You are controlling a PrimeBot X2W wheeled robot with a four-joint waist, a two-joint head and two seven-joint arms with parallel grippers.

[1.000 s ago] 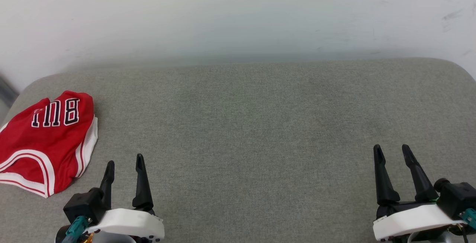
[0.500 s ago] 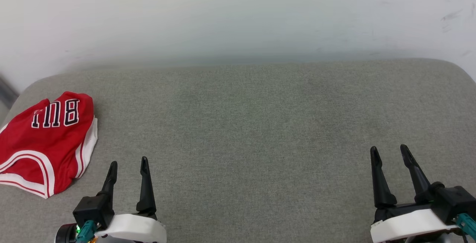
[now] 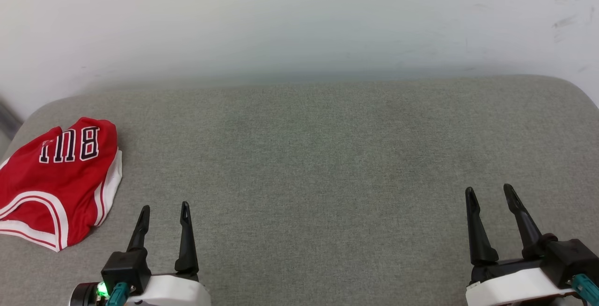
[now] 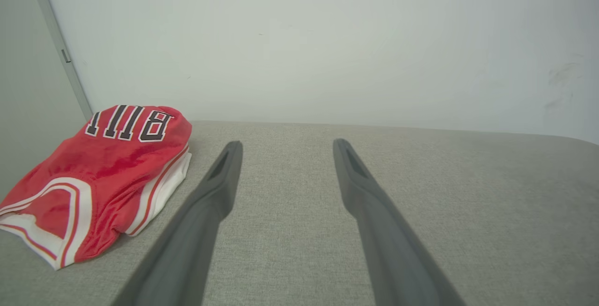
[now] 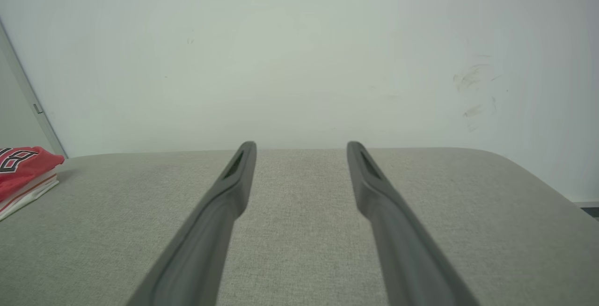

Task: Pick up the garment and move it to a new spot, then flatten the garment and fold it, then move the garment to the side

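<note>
In the head view, the shirt (image 3: 56,179) lies as a compact red bundle at the far left of the grey cushion (image 3: 299,156). Its black lettering faces up and its red-and-white trim is on the near side. The left gripper (image 3: 165,206) sits low at the near edge, to the right of the shirt and not touching it. Its fingers point toward the wall (image 3: 299,16), parted with nothing between them. The right gripper (image 3: 489,188) sits at the lower right, well apart from the shirt, also spread and empty.

In the left wrist view, the shirt (image 4: 107,170) lies left of the fingers, near the left one but clear of it. Bare cushion shows in the wide gap between them.

In the right wrist view, the fingers stand apart above the cushion, aimed at the wall. A corner of the shirt (image 5: 23,165) shows at the far left edge.
</note>
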